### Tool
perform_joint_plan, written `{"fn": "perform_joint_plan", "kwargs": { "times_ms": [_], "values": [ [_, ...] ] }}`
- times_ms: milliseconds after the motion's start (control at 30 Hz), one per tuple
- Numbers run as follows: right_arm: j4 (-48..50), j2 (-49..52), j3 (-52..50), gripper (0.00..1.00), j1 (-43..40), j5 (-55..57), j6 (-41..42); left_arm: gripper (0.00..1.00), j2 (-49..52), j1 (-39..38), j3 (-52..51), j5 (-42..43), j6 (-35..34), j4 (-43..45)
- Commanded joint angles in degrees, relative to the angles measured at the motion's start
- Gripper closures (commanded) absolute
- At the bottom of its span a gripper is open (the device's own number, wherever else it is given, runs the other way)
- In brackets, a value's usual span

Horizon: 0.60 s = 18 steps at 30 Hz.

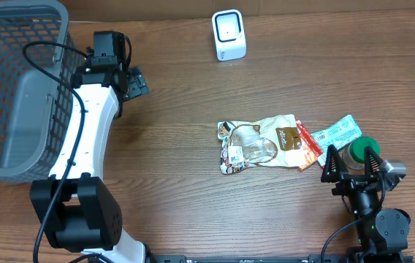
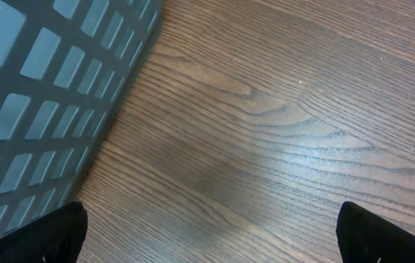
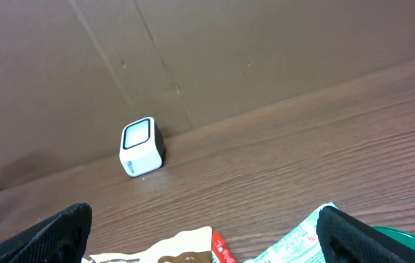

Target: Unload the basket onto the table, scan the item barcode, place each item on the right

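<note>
Several packets lie on the wooden table: a cream and brown snack bag (image 1: 259,145) (image 3: 185,248), a red packet (image 1: 309,145) (image 3: 221,250), a teal packet (image 1: 337,131) (image 3: 295,241) and a green-lidded item (image 1: 355,148). The white scanner (image 1: 229,34) (image 3: 142,146) stands upright at the back. My right gripper (image 1: 351,162) (image 3: 207,245) hangs open above the right end of the pile, holding nothing. Far off, beside the basket, my left gripper (image 1: 136,82) (image 2: 211,248) is open over bare wood.
A grey mesh basket (image 1: 17,80) (image 2: 39,95) fills the left side, close to my left arm. A brown cardboard wall (image 3: 193,58) rises behind the scanner.
</note>
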Motion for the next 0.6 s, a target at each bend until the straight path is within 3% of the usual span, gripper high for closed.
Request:
{"fn": "perform_joint_plan", "kwargs": {
  "times_ms": [0,567],
  "values": [
    [0.39,-0.52,-0.59,0.00,-0.26,-0.33,-0.20,0.00,-4.26,0.20,0.61,-0.96,-0.83,0.15],
    [0.39,-0.50,-0.59,0.00,-0.26,-0.33,-0.20,0.00,-47.67,0.20,0.61,-0.98,-0.83,0.13]
  ]
}}
